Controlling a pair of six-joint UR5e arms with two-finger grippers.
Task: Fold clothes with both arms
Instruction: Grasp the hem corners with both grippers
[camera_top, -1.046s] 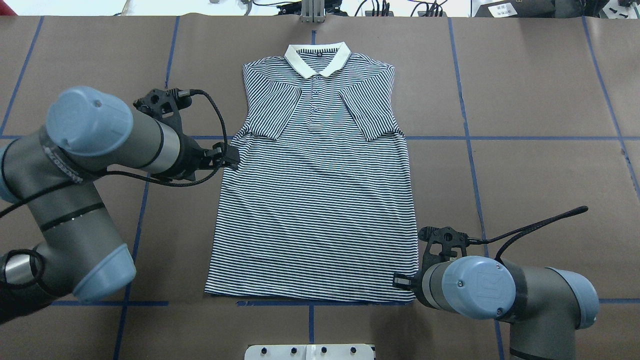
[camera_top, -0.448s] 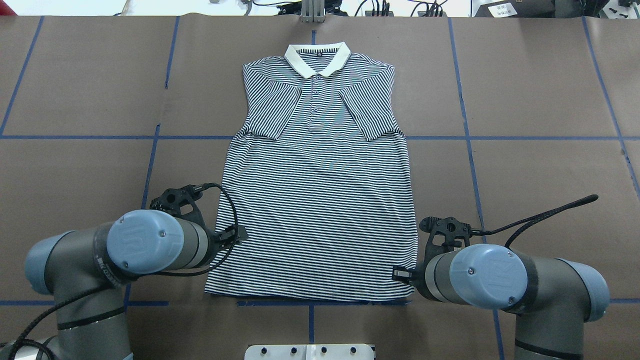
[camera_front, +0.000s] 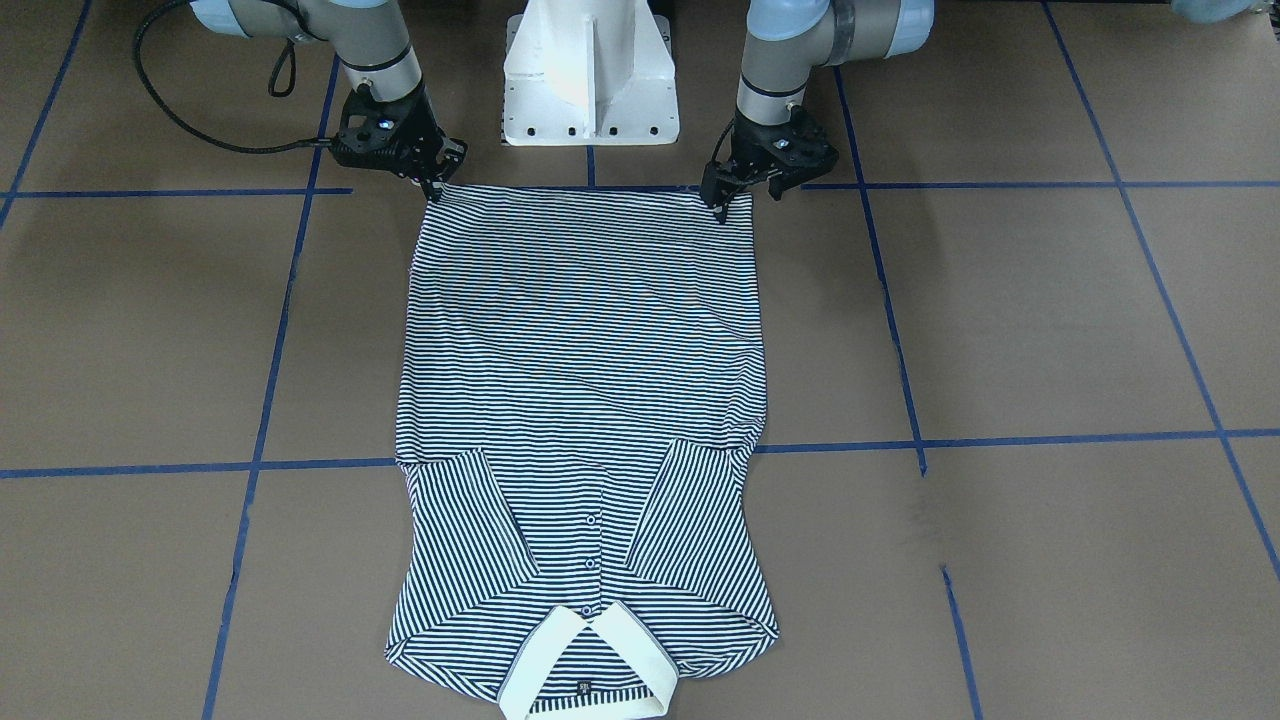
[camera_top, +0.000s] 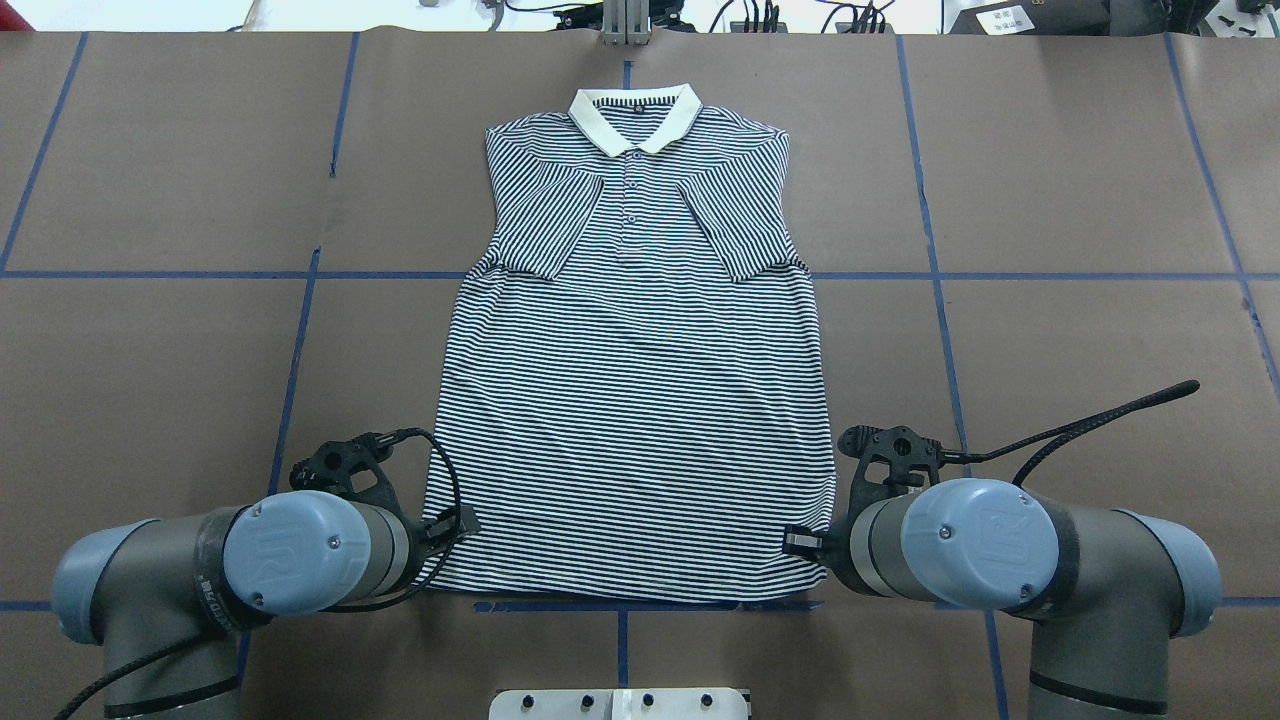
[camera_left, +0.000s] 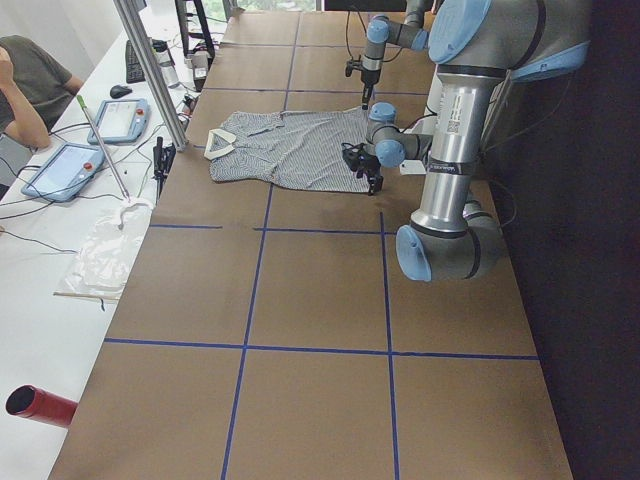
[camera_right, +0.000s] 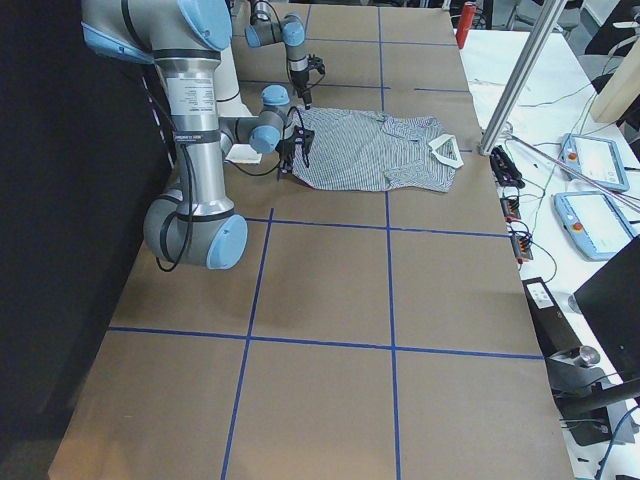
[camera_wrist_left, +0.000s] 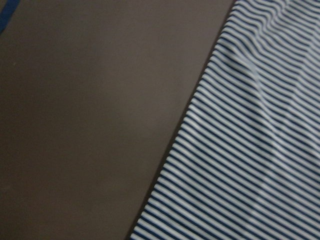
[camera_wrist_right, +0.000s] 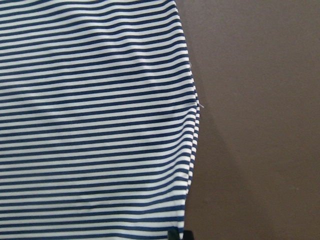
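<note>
Polo shirt (camera_top: 630, 400): thin-striped knit, flat on matte brown paper (camera_top: 1080, 180)

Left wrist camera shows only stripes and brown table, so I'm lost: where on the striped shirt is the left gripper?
Observer: The black two-finger left gripper is at a bottom hem corner of the navy-and-white striped polo shirt.
Operator: And the right gripper?
Observer: The right gripper is at the opposite hem corner.
Operator: Sleeves?
Observer: Both short sleeves lie folded inward across the chest.
</note>
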